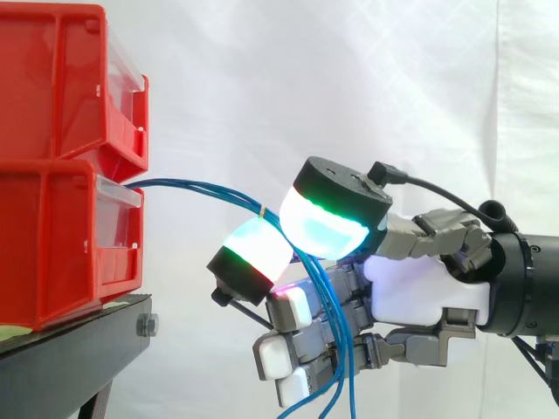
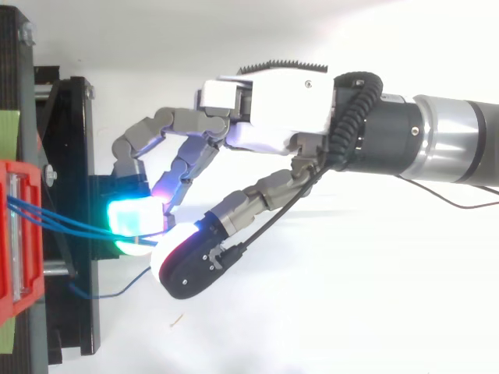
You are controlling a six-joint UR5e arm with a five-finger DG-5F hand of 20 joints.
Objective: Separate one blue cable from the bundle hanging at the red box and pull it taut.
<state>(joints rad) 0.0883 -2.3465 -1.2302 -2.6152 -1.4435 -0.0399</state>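
A bundle of thin blue cables (image 1: 196,188) leaves the gap between the two stacked red bins (image 1: 52,253), arcs to the right past a small yellow tie, and drops down across my hand (image 1: 410,288). My hand comes in from the right, with curled fingers. Two glowing pads (image 1: 325,223) close on the cables from either side just past the tie. From above, the cables (image 2: 66,223) run from the red bin (image 2: 15,234) straight in between the cyan pad (image 2: 136,216) and the white one. One cable end (image 2: 109,294) loops loose beneath them.
The bins rest on a black stand (image 1: 79,340) at the left, its frame (image 2: 74,156) ending short of the fingertips. A white curtain hangs behind. The arm (image 2: 437,140) takes up the right side.
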